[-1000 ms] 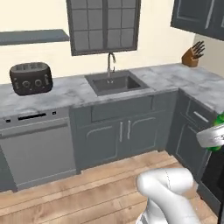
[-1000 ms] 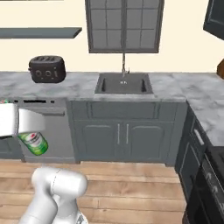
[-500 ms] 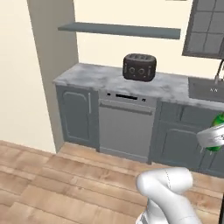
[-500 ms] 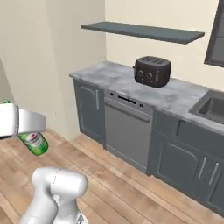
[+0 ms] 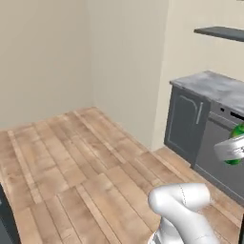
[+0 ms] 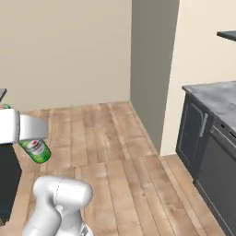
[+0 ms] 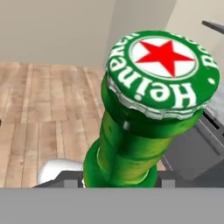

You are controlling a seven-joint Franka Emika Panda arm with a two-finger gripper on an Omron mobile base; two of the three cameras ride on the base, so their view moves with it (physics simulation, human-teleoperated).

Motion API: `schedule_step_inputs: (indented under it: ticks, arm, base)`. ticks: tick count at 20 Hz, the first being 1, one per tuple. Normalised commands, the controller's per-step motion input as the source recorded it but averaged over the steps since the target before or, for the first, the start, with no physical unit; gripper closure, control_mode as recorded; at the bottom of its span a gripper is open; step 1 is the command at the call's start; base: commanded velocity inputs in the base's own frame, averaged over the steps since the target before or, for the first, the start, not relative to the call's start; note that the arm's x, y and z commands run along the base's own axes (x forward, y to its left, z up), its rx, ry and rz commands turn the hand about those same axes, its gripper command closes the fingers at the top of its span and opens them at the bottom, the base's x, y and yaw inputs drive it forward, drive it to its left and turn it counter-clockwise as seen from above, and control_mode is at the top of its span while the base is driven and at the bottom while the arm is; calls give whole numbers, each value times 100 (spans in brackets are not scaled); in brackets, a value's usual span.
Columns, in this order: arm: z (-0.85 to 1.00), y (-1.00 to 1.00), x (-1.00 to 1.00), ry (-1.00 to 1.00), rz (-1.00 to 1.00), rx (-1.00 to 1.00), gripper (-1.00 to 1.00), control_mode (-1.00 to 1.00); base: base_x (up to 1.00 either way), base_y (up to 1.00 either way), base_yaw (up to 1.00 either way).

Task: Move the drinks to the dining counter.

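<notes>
Bottle point(image 7: 144, 118), green glass with a red-star cap, sits clamped in the hand point(image 6: 20, 131), held tilted in the air above the wooden floor point(image 5: 71, 162). Grey cabinets point(image 6: 203, 143) under a marble surface point(image 5: 214, 86) stand to the right, beside a beige wall point(image 6: 64, 46).
</notes>
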Motion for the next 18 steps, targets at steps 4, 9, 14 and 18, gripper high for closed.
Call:
schedule_step_inputs:
  ticks: [4,9,14,18]
  arm:
    - [0,0,0,0,0,0,100,100]
    - [0,0,0,0,0,0,100,100]
    - [0,0,0,0,0,0,100,100]
    - [0,0,0,0,0,0,100,100]
  base:
    - [0,0,100]
    - [37,3,89]
    - [100,40,55]
    - [100,66,44]
